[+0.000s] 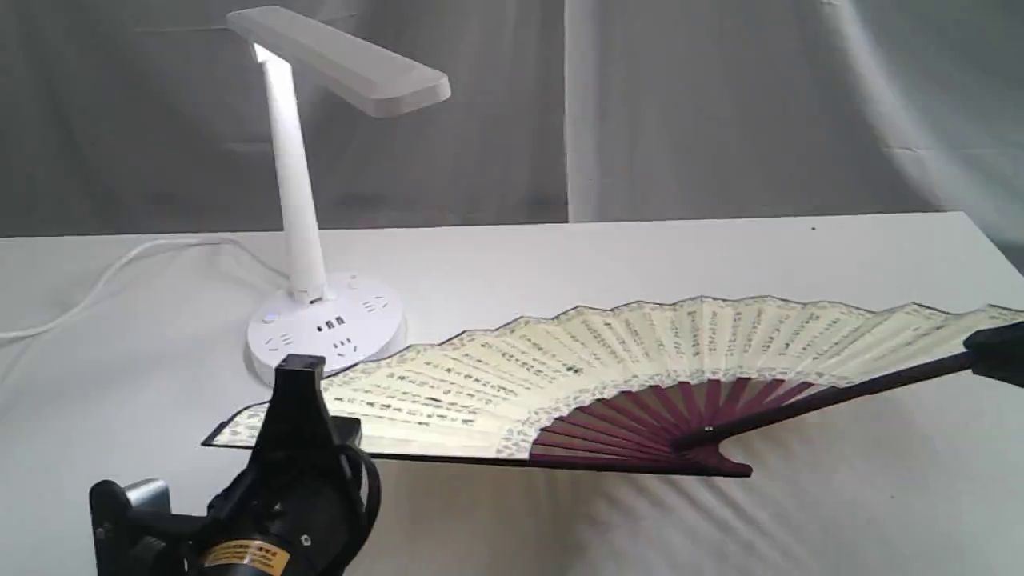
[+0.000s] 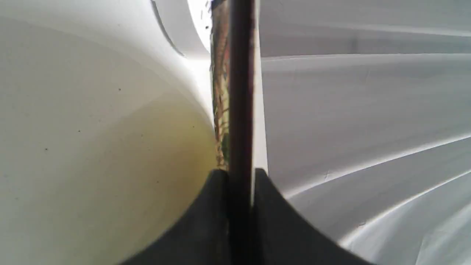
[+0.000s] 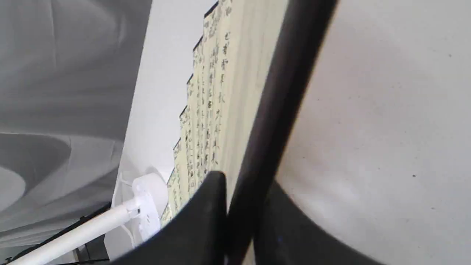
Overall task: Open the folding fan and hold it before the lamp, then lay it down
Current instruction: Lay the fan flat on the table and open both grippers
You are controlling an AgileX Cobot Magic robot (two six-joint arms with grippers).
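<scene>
At the far left a white cord point(image 1: 104, 280) is seen trailing over the cloth-covered tabletop point(image 1: 720, 256) toward the lamp. Near the front left corner the left gripper point(image 1: 299, 376) is clenched on one near-black outer stick of the folding fan point(image 1: 608, 352), as the left wrist view shows, with the stick pinched between both pads. Just behind it, toward the rear left of the tabletop, the lamp point(image 1: 298, 200) stands upright, its flat head reaching out to the right. The fan is spread fully open and held low across the front middle of the tabletop, its left end just in front of the lamp's round base. Whether the pivot rests on the cloth cannot be told. At the right edge the right gripper point(image 1: 996, 352) is closed around the other outer stick. The sticks are probably gripped at both ends so that the pleats are kept stretched while the fan is brought down.

Columns of black calligraphy cover the paper but cannot be read. A yellow label point(image 1: 240, 554) on the left arm bears print too small to make out.
</scene>
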